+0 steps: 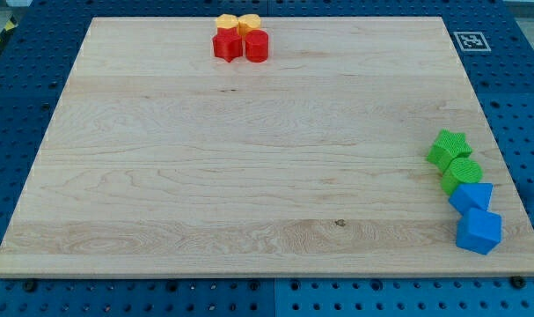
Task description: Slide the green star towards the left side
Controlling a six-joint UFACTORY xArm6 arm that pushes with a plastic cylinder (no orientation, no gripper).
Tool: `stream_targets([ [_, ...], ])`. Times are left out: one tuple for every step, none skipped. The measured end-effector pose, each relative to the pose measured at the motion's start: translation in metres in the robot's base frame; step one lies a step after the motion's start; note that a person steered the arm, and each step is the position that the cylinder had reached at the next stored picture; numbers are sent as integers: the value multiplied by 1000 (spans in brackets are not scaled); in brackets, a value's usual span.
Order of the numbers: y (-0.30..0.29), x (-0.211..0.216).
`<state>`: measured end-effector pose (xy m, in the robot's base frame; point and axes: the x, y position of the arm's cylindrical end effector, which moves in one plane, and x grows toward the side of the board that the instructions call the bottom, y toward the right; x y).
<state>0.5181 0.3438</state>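
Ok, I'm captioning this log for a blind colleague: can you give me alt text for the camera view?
A wooden board on a blue pegboard holds two clusters of blocks: at the view's right edge, a green star above a second green block and two blue blocks; at the view's top, two red blocks below two yellow ones. My tip does not show.

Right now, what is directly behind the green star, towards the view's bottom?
The second green block sits against the green star on its lower side; two blue blocks follow below. Where the two green blocks touch is hidden. My tip does not show.
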Motion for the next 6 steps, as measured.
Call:
stream_targets([
  [-2,15],
  [-8,15],
  [-33,-12],
  [-42,-30],
  [-95,-31],
  [-136,-35],
])
